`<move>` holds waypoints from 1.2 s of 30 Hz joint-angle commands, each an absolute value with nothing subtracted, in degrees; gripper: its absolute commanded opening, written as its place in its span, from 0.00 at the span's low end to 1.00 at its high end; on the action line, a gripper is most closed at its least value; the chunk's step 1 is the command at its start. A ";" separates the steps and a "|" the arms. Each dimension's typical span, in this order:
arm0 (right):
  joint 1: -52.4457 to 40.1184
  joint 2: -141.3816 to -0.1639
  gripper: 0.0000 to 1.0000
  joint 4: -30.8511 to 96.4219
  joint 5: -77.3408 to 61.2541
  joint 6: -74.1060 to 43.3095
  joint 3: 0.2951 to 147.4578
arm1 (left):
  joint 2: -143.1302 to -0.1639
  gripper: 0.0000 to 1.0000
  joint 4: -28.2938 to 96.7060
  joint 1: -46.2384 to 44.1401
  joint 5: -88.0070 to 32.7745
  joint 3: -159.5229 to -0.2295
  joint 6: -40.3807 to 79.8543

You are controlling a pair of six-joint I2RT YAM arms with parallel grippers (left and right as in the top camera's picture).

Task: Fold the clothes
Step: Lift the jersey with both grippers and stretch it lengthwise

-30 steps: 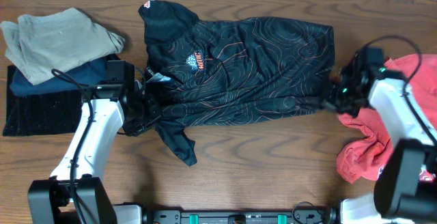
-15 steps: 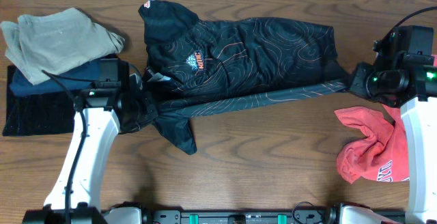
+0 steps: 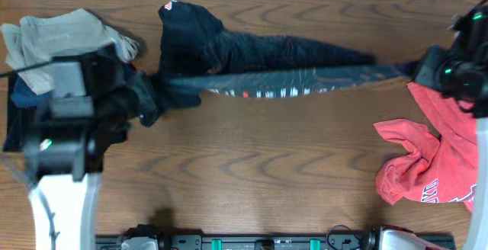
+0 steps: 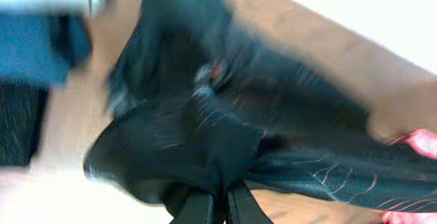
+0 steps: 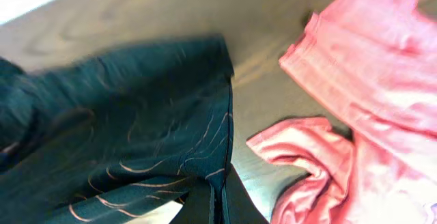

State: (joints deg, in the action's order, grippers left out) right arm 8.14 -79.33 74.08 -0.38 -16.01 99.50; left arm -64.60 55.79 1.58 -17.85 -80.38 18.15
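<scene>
The black jersey (image 3: pixel 274 67) with thin orange contour lines is lifted and stretched into a long band across the far half of the table. My left gripper (image 3: pixel 145 97) is shut on its left end, and the left wrist view (image 4: pixel 220 200) shows black cloth pinched between the fingers. My right gripper (image 3: pixel 427 63) is shut on its right end, and the right wrist view (image 5: pixel 217 200) shows the hem clamped. A coral-red garment (image 3: pixel 435 158) lies crumpled at the right edge, also seen in the right wrist view (image 5: pixel 369 94).
A pile of folded clothes sits at the far left: a beige piece (image 3: pixel 46 36) on top of dark blue (image 3: pixel 19 97) and black cloth. The wooden table (image 3: pixel 252 174) shows bare in front of the jersey.
Both arms have risen and pulled apart. The jersey, lying flat a second ago, is lifted off the table and stretched taut into a narrow band.
</scene>
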 commanded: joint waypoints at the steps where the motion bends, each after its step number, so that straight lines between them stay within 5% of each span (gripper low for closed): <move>1: 8.97 -77.84 0.01 77.10 1.32 -15.11 108.95 | -62.46 0.06 56.36 1.58 -17.52 -88.36 17.65; 13: 16.73 -77.84 0.01 83.61 2.55 -13.17 135.44 | -60.93 0.06 55.09 1.58 -17.28 -109.47 17.61; 30: 16.69 -93.84 0.01 85.19 -2.00 -11.68 136.42 | -78.11 0.06 53.80 1.56 -17.34 -110.39 17.56; 36: 14.87 -103.31 0.01 74.08 -7.33 -12.21 136.42 | -91.64 0.06 41.01 1.56 -18.24 -110.39 18.48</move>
State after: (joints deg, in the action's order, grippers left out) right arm 14.92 -100.95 77.28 -6.96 -12.53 136.27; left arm -87.83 45.28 0.62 -20.64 -109.95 18.15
